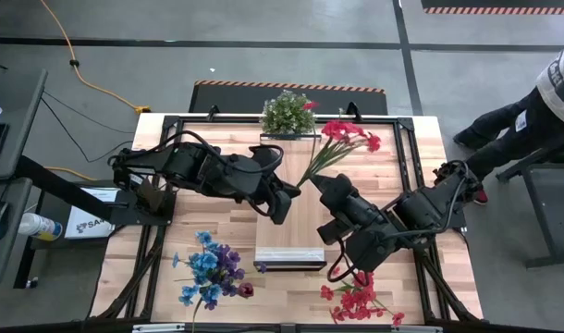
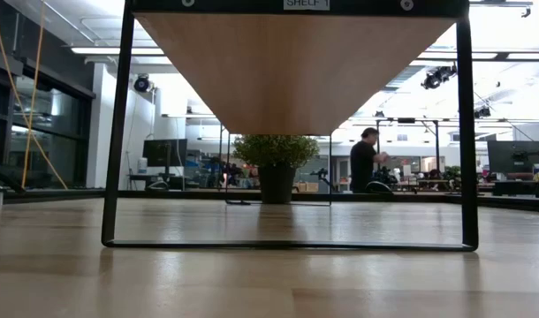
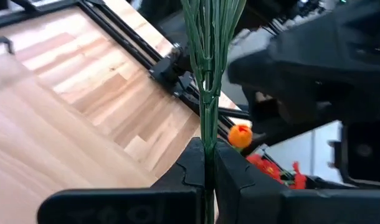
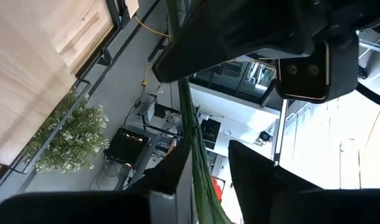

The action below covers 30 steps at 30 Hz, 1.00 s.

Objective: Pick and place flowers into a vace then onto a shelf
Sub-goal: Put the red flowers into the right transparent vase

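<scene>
Where arms converge, left end effector (image 3: 209, 171) pinching flowers (image 1: 342, 139)

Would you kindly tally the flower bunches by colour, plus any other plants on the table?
Red bunches: 2, one held, one lying
Blue-purple bunch: 1
Green bush: 1
Total: 4

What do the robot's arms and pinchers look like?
Both arms are dark and chunky, built from jointed blocks with black cables looping along them. The left gripper has two flat black fingers with squared edges. The right gripper also has two blocky black fingers. Faint raised markings show on the left gripper.
</scene>
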{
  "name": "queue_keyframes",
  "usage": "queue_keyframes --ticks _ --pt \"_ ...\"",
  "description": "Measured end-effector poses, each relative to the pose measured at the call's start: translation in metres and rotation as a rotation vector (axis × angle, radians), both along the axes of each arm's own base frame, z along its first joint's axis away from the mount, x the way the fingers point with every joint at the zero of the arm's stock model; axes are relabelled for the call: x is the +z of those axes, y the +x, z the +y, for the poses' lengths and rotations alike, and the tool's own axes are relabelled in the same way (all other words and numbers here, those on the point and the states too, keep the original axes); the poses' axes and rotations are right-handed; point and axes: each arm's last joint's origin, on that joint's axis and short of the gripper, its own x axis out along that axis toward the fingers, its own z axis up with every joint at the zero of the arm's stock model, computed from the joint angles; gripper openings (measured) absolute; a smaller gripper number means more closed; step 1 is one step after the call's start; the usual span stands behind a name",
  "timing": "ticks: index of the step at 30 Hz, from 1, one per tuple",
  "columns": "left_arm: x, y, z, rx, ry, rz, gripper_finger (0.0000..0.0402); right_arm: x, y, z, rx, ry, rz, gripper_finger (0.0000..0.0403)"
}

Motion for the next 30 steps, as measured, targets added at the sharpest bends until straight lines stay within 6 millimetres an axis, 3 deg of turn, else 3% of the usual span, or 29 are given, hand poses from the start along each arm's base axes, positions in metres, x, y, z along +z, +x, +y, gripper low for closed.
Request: queue_keyframes --ticks 8,17,27,30 --pt "-0.003 -0.002 0.003 0.085 0.064 0.029 0.0043 -0.001 -0.006 0.008 0.018 0.010 -0.007 0.0135" --pt "-0.002 -0.003 0.007 0.179 0.152 0.016 0.0043 0.000 -0.022 0.029 0.052 0.016 -0.057 0.0151" --pt "0.009 0.002 0.008 0.219 0.253 -0.079 0.0043 0.023 -0.065 0.025 -0.042 0.061 -0.303 0.0152" --pt "0.013 0.003 0.008 0.227 0.291 -0.114 0.0043 0.034 -0.082 0.021 -0.039 0.147 -0.399 0.0152"
